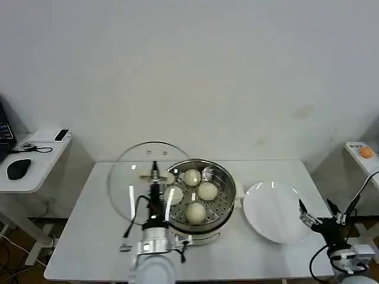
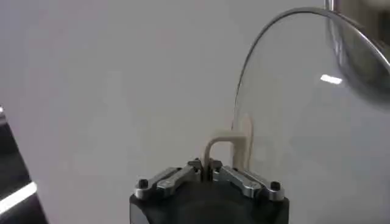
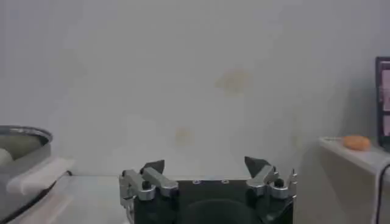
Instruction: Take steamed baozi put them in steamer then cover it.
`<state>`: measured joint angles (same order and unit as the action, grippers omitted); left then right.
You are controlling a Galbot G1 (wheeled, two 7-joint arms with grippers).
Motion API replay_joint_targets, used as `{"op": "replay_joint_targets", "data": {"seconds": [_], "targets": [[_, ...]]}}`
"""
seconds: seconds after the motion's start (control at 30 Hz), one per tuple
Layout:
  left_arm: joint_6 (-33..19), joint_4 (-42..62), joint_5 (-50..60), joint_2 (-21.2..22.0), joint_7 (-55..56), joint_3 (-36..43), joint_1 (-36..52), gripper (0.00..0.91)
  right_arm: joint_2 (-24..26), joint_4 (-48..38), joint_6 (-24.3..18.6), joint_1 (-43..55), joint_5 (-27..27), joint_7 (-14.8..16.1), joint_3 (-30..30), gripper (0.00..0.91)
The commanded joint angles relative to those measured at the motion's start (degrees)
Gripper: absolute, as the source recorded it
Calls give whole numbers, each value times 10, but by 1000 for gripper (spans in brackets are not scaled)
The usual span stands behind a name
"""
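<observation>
The steamer (image 1: pixel 220 220), a shiny steel pot, stands mid-table with several cream-white baozi (image 1: pixel 207 191) on its perforated tray. My left gripper (image 1: pixel 155 176) is shut on the cream bar handle (image 2: pixel 229 143) of the cover (image 1: pixel 127 177), a clear glass lid. The cover is held tilted just left of the steamer, its edge overlapping the pot's left rim. In the left wrist view the cover (image 2: pixel 304 103) rises beyond my left gripper (image 2: pixel 207 171). My right gripper (image 1: pixel 314 214) waits open by the table's right edge. My right gripper (image 3: pixel 206 165) holds nothing, and the steamer (image 3: pixel 21 143) lies off to one side.
A white plate (image 1: pixel 275 213) lies right of the steamer, with nothing on it. A side desk at the left carries a mouse (image 1: pixel 19 168) and a phone (image 1: pixel 61 135). A shelf at the right holds an orange object (image 1: pixel 366 152). Bare table (image 1: pixel 95 242) lies at the front left.
</observation>
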<state>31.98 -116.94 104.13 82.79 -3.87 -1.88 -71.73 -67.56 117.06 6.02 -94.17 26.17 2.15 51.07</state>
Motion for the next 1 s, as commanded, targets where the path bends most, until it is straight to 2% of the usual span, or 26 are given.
{"op": "replay_joint_targets", "data": {"seconds": [0.03,0.37,0.53,0.8,1.0], "targets": [[12,112,4,34,-47,124,121,0,-9,2,3,-17,-9,1,20,907],[-11,129,-75,59,-75,95,132,0,26,-31,3,14,2,0,3,907],[31,154,-38,65,-59,99,136,0,49,-44,5,21,8,2,-4,907],[31,200,-2,92,-90,80,151,0,80,-65,23,37,2,1,-26,907],[31,207,-4,89,-109,71,156,0,86,-77,32,49,-11,4,-44,907]]}}
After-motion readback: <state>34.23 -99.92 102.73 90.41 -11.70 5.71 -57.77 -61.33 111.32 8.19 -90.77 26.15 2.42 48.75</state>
